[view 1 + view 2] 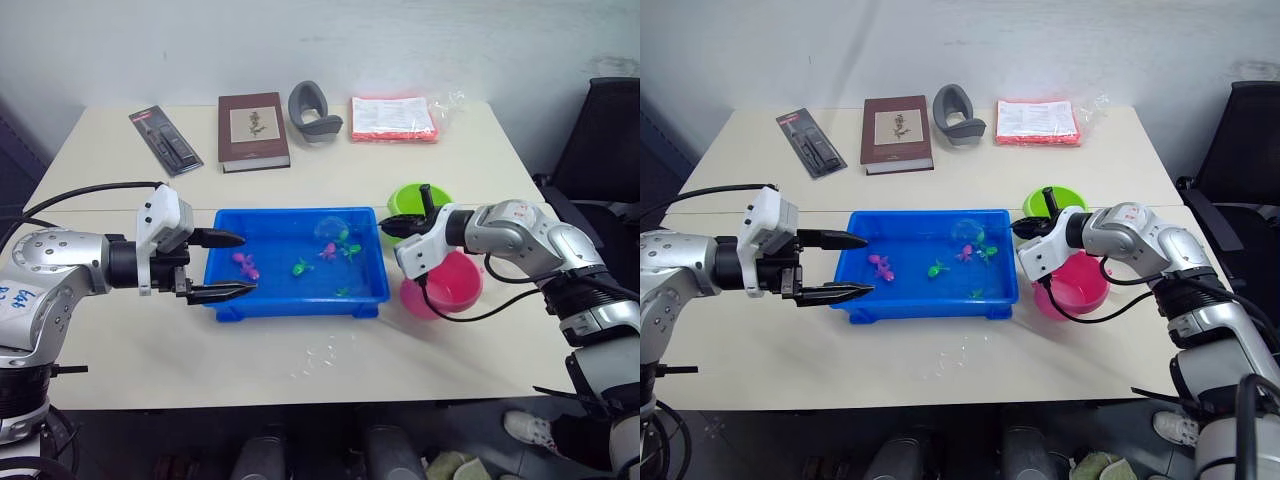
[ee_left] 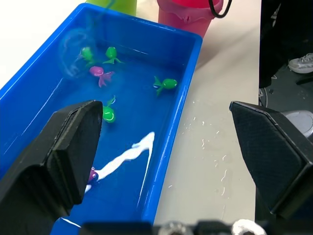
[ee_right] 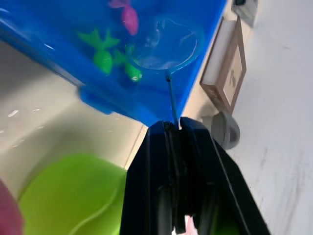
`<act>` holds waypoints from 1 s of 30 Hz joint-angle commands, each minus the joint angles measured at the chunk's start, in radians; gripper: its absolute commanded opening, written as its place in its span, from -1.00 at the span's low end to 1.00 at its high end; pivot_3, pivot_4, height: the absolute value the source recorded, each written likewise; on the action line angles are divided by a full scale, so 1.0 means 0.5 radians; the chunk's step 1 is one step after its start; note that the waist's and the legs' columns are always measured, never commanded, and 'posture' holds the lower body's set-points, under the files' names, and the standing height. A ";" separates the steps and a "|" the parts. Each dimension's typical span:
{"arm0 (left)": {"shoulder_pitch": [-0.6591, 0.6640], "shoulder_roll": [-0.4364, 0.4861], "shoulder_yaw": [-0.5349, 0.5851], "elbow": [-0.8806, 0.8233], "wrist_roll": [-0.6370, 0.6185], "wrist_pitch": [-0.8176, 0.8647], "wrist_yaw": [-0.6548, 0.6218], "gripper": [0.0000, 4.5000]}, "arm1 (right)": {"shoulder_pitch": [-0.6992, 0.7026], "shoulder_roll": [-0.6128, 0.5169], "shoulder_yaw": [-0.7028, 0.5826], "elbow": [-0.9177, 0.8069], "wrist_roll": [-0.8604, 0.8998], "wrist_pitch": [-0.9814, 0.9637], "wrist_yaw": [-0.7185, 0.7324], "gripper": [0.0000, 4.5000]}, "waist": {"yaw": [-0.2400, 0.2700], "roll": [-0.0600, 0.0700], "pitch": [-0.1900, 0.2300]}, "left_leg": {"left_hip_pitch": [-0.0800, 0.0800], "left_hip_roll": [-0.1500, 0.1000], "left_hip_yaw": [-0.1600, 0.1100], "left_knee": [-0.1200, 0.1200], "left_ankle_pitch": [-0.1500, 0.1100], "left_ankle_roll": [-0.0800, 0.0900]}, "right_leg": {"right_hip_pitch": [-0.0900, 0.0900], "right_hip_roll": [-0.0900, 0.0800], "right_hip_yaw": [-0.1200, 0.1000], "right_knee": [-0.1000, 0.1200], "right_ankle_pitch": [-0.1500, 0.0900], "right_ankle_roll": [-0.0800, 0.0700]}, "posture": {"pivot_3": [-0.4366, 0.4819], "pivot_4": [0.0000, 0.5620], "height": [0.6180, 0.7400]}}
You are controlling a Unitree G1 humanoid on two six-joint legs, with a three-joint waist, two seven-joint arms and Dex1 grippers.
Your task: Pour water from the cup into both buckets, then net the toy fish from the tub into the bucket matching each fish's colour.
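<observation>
The left gripper point(image 1: 232, 265) stands at the left end of the tub point(image 1: 230, 305), fingers spread wide and holding nothing, both fingertips reaching past the tub's left rim. The tub sits mid-table with the fish point(image 1: 300, 267) scattered in its water: a pink one lies left of centre, green and pink ones gather toward the far-right corner, and a small green one lies near the front wall. The net point(image 3: 165, 44) has its hoop lowered into the tub's far-right corner, beside two green fish and a pink one. Its thin black handle runs out over the tub's right rim to the right gripper point(image 3: 174, 128), whose fingers are closed tight on it. Just right of the tub stand the buckets: the green bucket point(image 1: 408, 199) at the far side, the pink bucket point(image 1: 452, 290) at the near side, nearly touching the tub's right wall. Water droplets point(image 1: 318, 358) speckle the table point(image 1: 120, 340) before the tub.
</observation>
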 commanded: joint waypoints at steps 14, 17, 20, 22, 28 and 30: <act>-0.223 0.160 -0.171 0.352 0.094 -0.241 -0.327 0.99 | 0.459 -0.010 -0.274 -0.624 1.271 1.227 1.107 -1.00 | 0.006 0.000 0.000 | 0.001 0.001 -0.004 0.000 0.000 0.001 | 0.003 0.000 -0.004 0.000 0.000 0.000 | -0.05 -0.47 1.00; -0.223 0.161 -0.183 0.378 0.086 -0.253 -0.366 0.99 | 0.549 -0.007 -0.355 -0.817 1.454 1.656 1.186 -1.00 | 0.009 0.000 0.000 | 0.001 0.002 -0.006 0.000 0.000 0.001 | 0.003 0.000 -0.005 0.000 0.000 -0.001 | -0.05 -0.47 1.00; -0.181 0.167 -0.196 0.316 0.060 -0.247 -0.420 0.99 | 0.654 -0.034 -0.457 -1.014 1.676 2.163 1.243 -1.00 | 0.010 0.000 0.000 | -0.001 0.002 -0.006 0.000 -0.002 0.003 | 0.003 -0.002 -0.006 0.000 0.000 0.000 | -0.05 -0.47 1.00; -0.201 0.148 -0.203 0.318 0.056 -0.237 -0.422 0.99 | 0.702 -0.059 -0.519 -1.131 1.782 2.380 1.253 -1.00 | 0.012 0.000 0.000 | -0.001 0.001 -0.006 0.000 -0.003 0.004 | 0.003 -0.004 -0.007 -0.001 0.000 0.000 | -0.05 -0.47 1.00; -0.294 -0.008 -0.232 0.264 -0.043 -0.150 -0.383 0.99 | 0.834 -0.090 -0.848 -1.521 2.188 2.975 1.139 -1.00 | 0.034 0.000 0.000 | -0.002 0.000 -0.008 0.000 -0.003 0.005 | 0.003 -0.006 -0.010 -0.002 0.000 0.000 | -0.05 -0.47 1.00; -0.311 -0.055 -0.254 0.240 -0.051 -0.141 -0.368 0.99 | 0.901 -0.130 -0.990 -1.652 2.310 3.115 1.096 -1.00 | 0.052 0.001 0.000 | -0.002 0.000 -0.008 -0.001 -0.003 0.005 | 0.003 -0.006 -0.010 -0.002 0.000 0.000 | -0.05 -0.47 1.00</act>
